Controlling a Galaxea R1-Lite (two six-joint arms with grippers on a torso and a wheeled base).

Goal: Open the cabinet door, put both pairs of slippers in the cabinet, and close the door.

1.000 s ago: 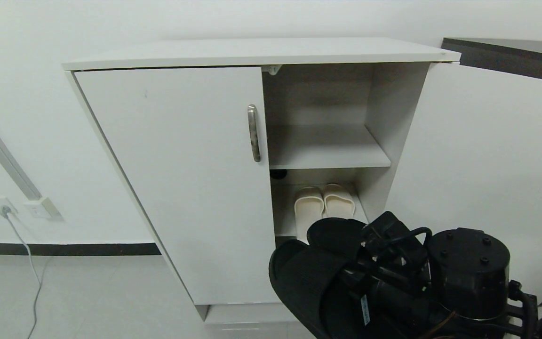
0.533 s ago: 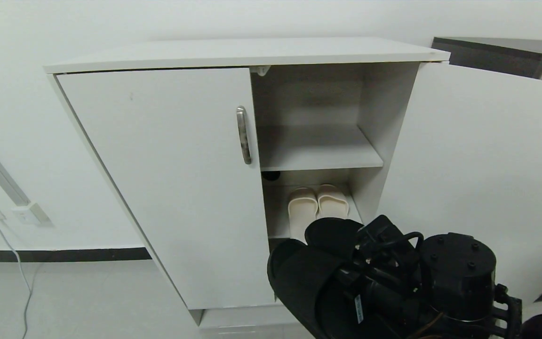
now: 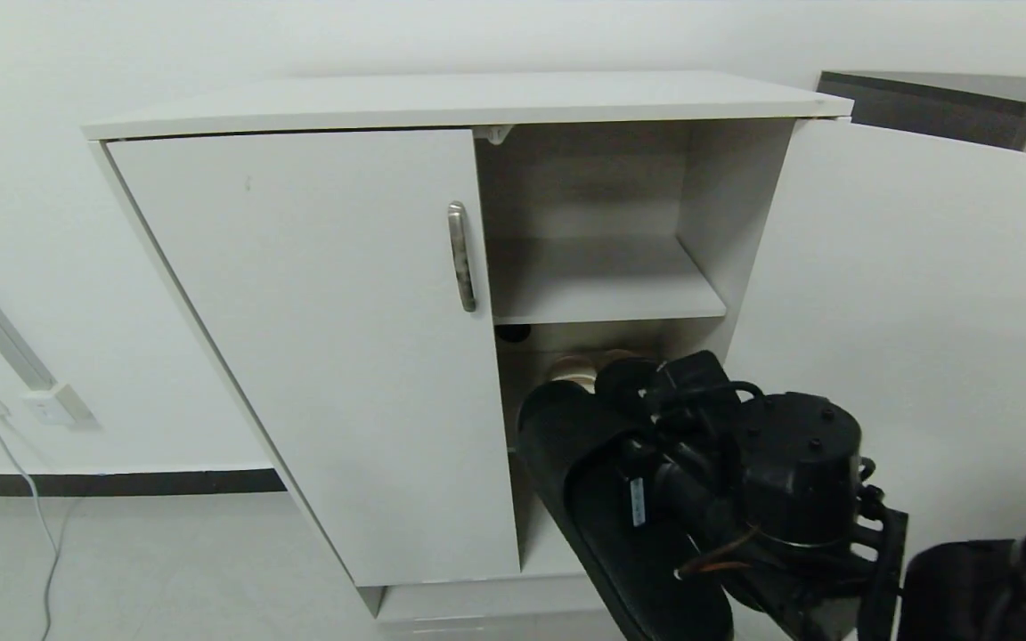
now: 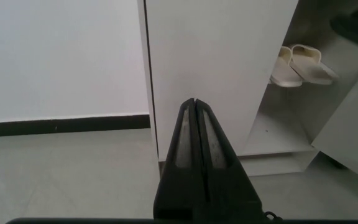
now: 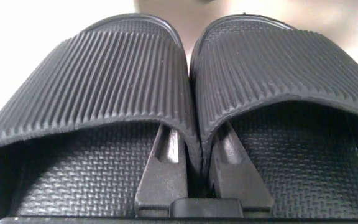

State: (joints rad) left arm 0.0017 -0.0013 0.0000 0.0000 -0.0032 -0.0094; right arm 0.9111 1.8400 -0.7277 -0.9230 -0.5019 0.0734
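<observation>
On the head view I have a white cabinet of smooth flat panels with a slab top, filling the middle of the frame. I count two doors. The left door is shut and carries one brushed metal bar handle on its inner edge. The right door stands swung wide at the right of the frame. Inside the open half, one plain shelf crosses the centre. Just under it the rounded toes of the cream slippers peek out on the next board down. The black slippers hang at lower centre, at the mouth of that opening, their dark straps and footbeds turned toward me and covering most of the cream pair. I cannot tell whether their toes are past the door line. A black skirting strip runs along the wall at lower left.

On the left wrist view the left end effector has its two slim fingers pressed together with nothing between them, above the grey floor in front of the shut door. Beyond it I count two cream slippers, smooth and moulded, side by side on their shelf inside the cabinet.

On the right wrist view the right end effector has two metal fingers, one inside each of the two black slippers, clamping their inner walls together. The straps are ribbed rubber and the footbeds carry a fine diamond tread.
</observation>
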